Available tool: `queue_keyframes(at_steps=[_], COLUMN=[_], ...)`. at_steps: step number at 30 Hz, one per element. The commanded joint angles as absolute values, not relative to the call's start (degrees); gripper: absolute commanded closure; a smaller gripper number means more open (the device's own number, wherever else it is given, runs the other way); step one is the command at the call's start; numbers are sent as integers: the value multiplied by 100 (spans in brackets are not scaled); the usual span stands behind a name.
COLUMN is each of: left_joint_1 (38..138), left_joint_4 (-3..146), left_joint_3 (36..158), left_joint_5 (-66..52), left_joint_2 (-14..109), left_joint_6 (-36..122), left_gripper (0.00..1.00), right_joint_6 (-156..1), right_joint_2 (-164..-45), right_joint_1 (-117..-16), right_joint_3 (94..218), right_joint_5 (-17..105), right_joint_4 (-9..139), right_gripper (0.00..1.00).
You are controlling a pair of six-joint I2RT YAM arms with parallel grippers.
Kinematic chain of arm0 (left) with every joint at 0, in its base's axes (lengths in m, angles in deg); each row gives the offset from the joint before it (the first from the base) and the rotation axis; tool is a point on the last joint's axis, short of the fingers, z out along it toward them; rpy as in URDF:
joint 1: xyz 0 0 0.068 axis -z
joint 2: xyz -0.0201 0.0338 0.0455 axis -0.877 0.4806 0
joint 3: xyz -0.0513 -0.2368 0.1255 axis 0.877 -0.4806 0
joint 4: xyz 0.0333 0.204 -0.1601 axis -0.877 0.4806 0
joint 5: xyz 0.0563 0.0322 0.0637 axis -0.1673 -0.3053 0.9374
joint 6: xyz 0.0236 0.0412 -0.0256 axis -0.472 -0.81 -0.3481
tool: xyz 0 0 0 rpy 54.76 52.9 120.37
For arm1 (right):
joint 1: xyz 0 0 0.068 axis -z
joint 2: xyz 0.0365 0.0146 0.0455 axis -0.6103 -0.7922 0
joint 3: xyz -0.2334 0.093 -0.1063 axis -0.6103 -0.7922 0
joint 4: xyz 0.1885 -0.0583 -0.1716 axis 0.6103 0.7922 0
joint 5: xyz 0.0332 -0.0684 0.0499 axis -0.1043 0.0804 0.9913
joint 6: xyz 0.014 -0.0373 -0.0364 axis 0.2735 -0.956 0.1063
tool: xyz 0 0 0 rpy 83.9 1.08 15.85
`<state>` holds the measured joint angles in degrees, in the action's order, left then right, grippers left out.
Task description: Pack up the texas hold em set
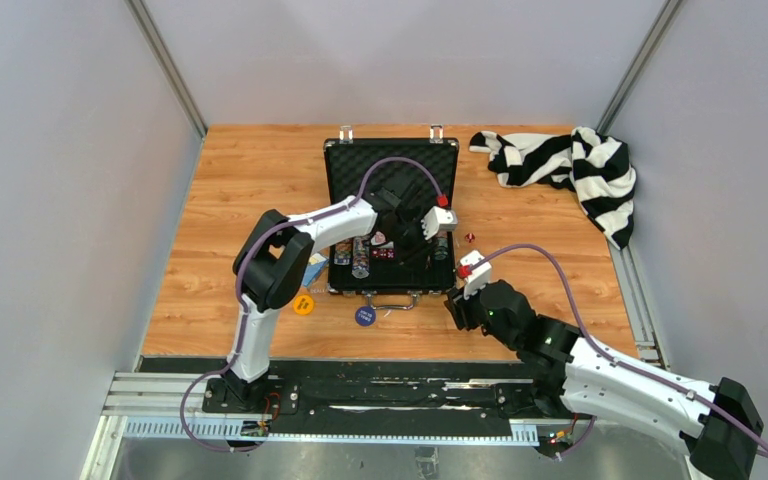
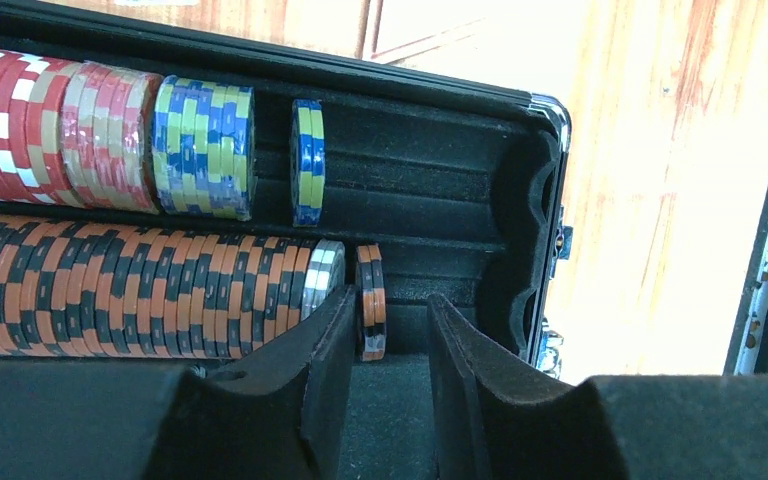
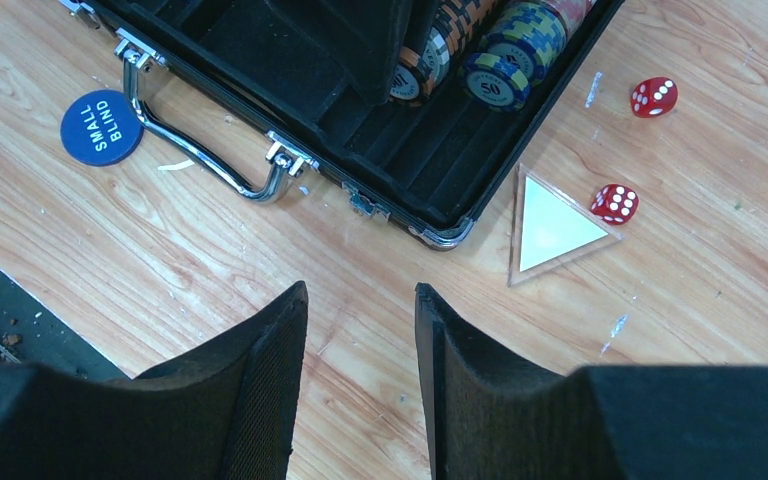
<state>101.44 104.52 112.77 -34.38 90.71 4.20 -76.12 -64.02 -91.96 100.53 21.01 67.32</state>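
The black briefcase [image 1: 335, 160] lies open mid-table, with rows of poker chips [image 2: 130, 290] in its foam slots. My left gripper [image 1: 425, 238] is open inside the case. In the left wrist view its fingertips [image 2: 390, 325] stand at the end of the orange-black row. Two orange-black chips [image 2: 370, 300] stand just past them, close to the left finger and not gripped. My right gripper [image 1: 457, 305] is open and empty above the wood near the case's front right corner [image 3: 360, 295]. Two red dice [image 3: 654, 97] [image 3: 615, 203] and a blue "SMALL BLIND" button [image 3: 101, 127] lie outside the case.
A clear triangle piece [image 3: 555, 225] lies by the case corner. An orange button [image 1: 303, 303] and a card deck [image 1: 315, 268] lie left of the case. The metal handle [image 3: 200, 160] faces the arms. The striped cloth [image 1: 560, 165] is heaped at the back right.
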Motion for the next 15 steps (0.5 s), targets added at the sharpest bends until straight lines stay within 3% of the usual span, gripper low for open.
queue_keyframes(at_steps=[1,15], left_joint_1=[10109,10109], left_joint_4=[10477,10800], left_joint_3=[11557,12064], left_joint_5=[-3190,-2955], left_joint_2=[9121,8509], left_joint_6=[319,274], left_gripper=[62,60], right_joint_6=[-7617,-7604], right_joint_2=[-6430,-6501], right_joint_1=[-9125,-9105], right_joint_3=[9945,9925], right_joint_5=[2116,2122], right_joint_4=[6565,6423], right_gripper=[56,56])
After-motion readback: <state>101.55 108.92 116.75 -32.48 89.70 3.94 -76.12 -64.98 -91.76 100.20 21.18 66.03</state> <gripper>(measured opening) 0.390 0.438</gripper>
